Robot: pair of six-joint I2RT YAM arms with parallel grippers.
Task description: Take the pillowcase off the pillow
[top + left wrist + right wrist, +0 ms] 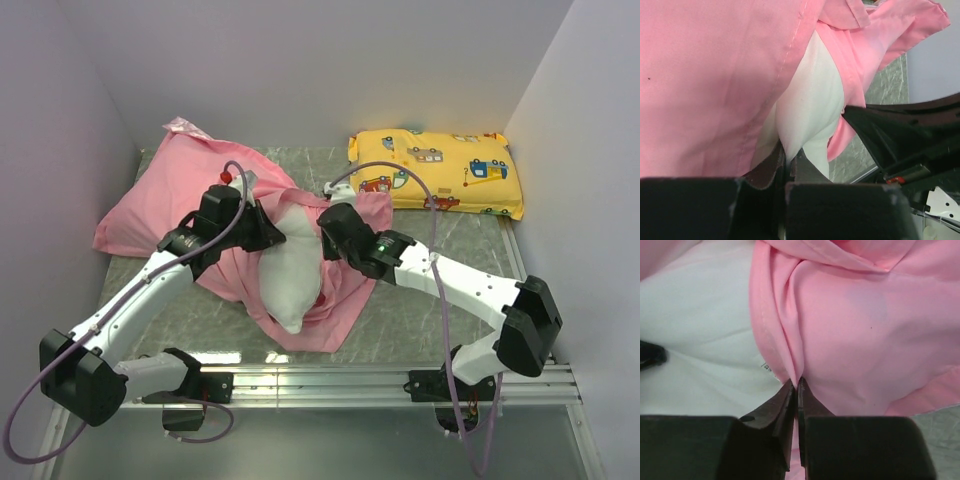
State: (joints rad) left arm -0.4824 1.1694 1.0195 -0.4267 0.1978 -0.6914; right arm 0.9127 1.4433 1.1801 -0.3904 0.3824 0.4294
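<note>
Both arms reach forward from the near edge of the green marbled table [430,310] and bend inward to flank the plump white pillow [290,270]. The left gripper [790,161], at the pillow's left, is clenched on a tongue of its white fabric; the right gripper [797,385], at its right, is clamped on a fold of the shiny pink satin pillowcase [150,215]. The pillow's near end juts bare from the case, whose bulk spreads left and behind, hiding the rest; a yellow vehicle-print cushion [435,170] lies beyond to the right.
</note>
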